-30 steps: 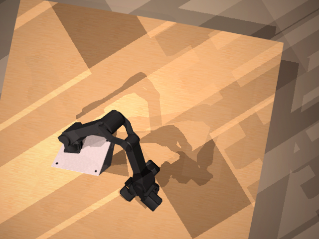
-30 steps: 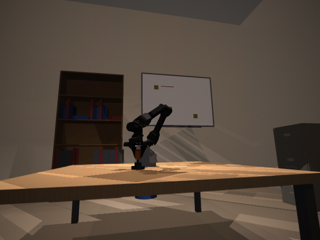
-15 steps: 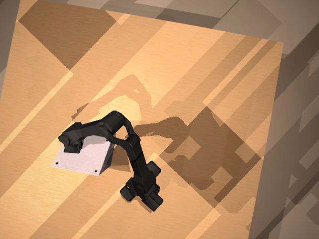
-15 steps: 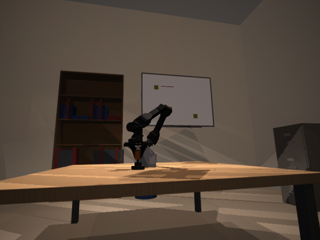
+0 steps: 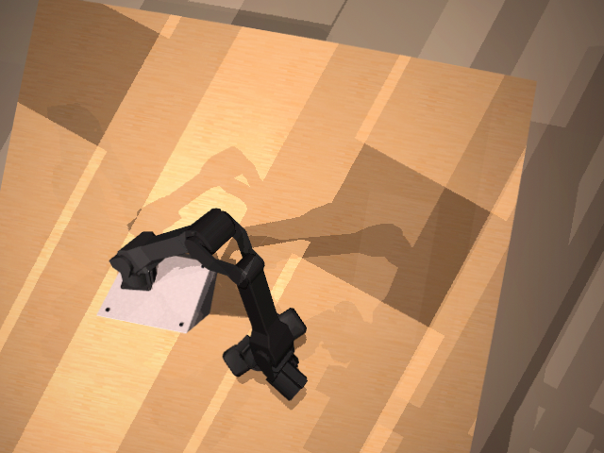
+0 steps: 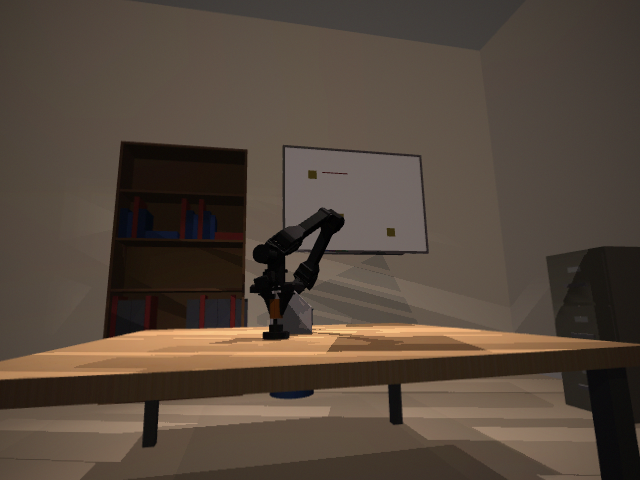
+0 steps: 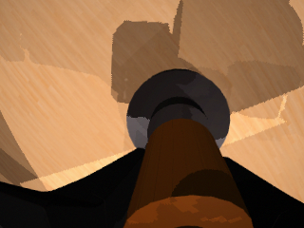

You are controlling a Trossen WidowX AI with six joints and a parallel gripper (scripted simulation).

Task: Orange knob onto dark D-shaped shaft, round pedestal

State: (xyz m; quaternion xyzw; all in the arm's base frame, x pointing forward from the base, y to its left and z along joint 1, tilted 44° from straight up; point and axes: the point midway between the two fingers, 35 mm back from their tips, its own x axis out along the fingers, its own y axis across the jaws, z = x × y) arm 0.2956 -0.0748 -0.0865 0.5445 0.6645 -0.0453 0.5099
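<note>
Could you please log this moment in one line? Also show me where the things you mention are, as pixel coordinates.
hand point(image 6: 276, 308): shut on orange knob point(image 6: 275, 308) point(image 7: 182, 166) | knob: above pedestal point(image 6: 276, 334) point(image 7: 178, 85), not seated | release: pending

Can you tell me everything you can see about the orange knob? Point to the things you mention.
The orange cylindrical knob point(image 6: 275, 308) point(image 7: 182, 159) is long and smooth, like plain plastic or painted wood. It stands upright between the fingers of the black gripper point(image 6: 276, 308) point(image 7: 185, 190), which is shut on it. It sits above the dark round pedestal point(image 6: 275, 334) point(image 7: 176, 83), with a gap under it, so it isn't pushed all the way down. Its hole's flat side can't be seen.

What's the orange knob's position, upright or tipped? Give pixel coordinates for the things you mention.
Upright: the exterior view shows the orange knob point(image 6: 275, 308) point(image 7: 182, 161) standing vertically between the gripper's fingers point(image 6: 284, 304).
</note>
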